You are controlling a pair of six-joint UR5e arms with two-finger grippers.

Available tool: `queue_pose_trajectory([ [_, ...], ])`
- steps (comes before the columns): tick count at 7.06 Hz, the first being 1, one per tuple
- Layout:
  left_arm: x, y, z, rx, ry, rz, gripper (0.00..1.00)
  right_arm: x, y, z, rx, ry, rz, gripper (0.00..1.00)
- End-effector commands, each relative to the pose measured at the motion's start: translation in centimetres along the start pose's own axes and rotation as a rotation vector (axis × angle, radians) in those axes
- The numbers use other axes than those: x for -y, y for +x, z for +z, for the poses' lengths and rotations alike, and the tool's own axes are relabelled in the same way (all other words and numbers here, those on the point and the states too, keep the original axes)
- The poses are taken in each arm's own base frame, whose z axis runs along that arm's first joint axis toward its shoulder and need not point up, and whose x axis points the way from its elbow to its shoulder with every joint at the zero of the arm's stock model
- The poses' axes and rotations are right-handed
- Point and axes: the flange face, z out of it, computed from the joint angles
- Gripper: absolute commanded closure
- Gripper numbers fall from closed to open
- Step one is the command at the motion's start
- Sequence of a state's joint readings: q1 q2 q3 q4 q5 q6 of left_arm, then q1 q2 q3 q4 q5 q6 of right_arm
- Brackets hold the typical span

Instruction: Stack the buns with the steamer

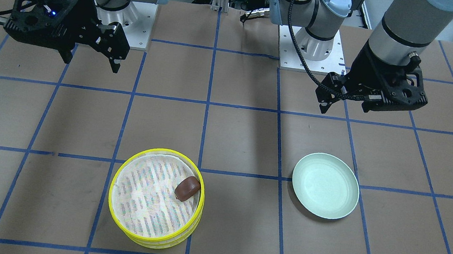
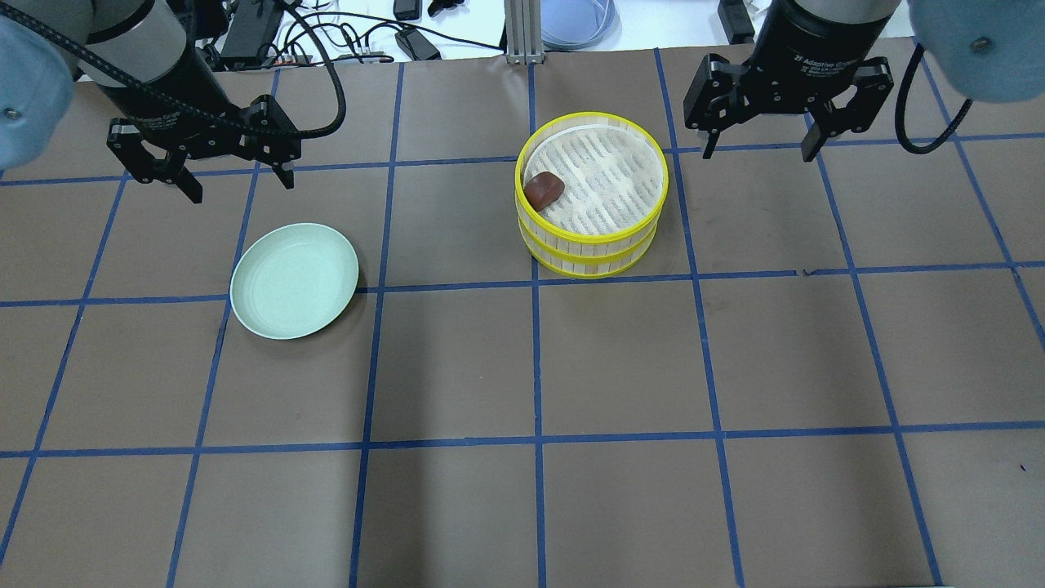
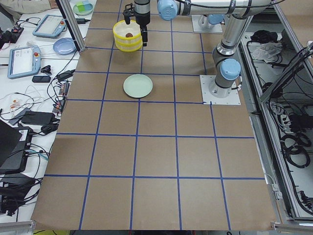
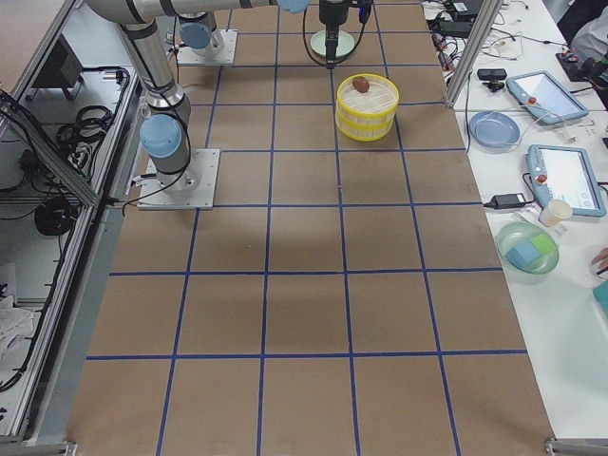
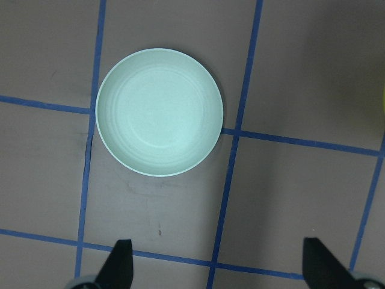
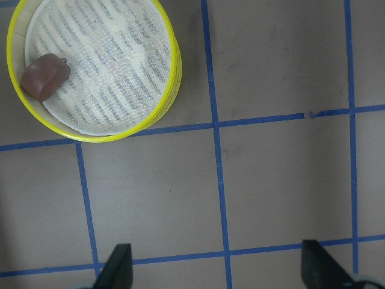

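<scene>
A brown paper-covered table (image 2: pixel 620 359) is ruled into squares by blue tape lines (image 2: pixel 536 351). Along its far edge runs a white bench (image 4: pixel 575 332) with an aluminium post (image 2: pixel 518 33), teach pendants (image 3: pixel 24 61) and a blue plate (image 4: pixel 494 126). On the near side, black cable bundles (image 3: pixel 288 147) hang in a metal frame. The light is even.

In the overhead view you can read white lettering, "2F Adaptive Gripper", on the black body of the right gripper (image 2: pixel 759 153). The left gripper (image 2: pixel 242 188) bears similar lettering, only partly legible.
</scene>
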State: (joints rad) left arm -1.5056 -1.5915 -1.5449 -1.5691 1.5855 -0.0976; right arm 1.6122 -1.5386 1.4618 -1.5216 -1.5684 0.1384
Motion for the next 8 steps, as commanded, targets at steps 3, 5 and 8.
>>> queue_pose_trajectory([
  [3,-0.1,-0.8,-0.3,-0.007,0.026,0.057,0.00,0.1,0.0,0.1,0.000,-0.002,0.001,0.00],
  [5,-0.1,-0.7,-0.1,-0.002,0.020,0.064,0.00,0.1,0.0,0.1,0.002,-0.002,0.001,0.00],
  [8,-0.4,-0.7,1.5,0.015,-0.011,0.069,0.00,0.2,0.0,0.0,0.004,0.010,0.000,0.00],
])
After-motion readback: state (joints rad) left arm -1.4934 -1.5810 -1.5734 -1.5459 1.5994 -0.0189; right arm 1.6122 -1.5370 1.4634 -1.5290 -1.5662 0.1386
